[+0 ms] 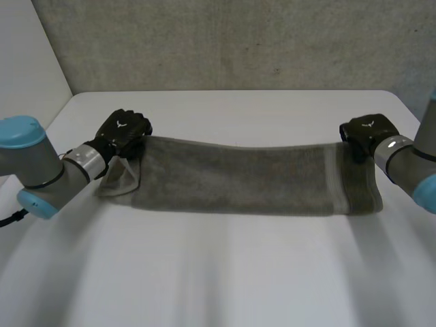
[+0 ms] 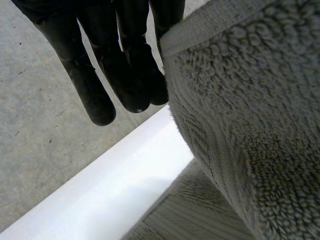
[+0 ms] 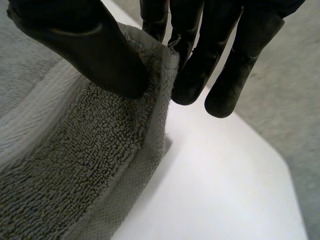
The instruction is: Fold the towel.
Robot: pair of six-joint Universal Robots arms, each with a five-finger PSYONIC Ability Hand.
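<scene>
Pinching far corners, long grey terry towel (image 1: 245,180) — left hand (image 1: 124,131), right hand (image 1: 368,129)

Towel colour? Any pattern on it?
Grey terry towel, paler band near one end; head view.

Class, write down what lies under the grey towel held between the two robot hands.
The white table lies under the towel and shows bare beneath its lifted far corners. The left robot hand and right robot hand hold those corners. Anything beneath the towel's middle is covered.
</scene>
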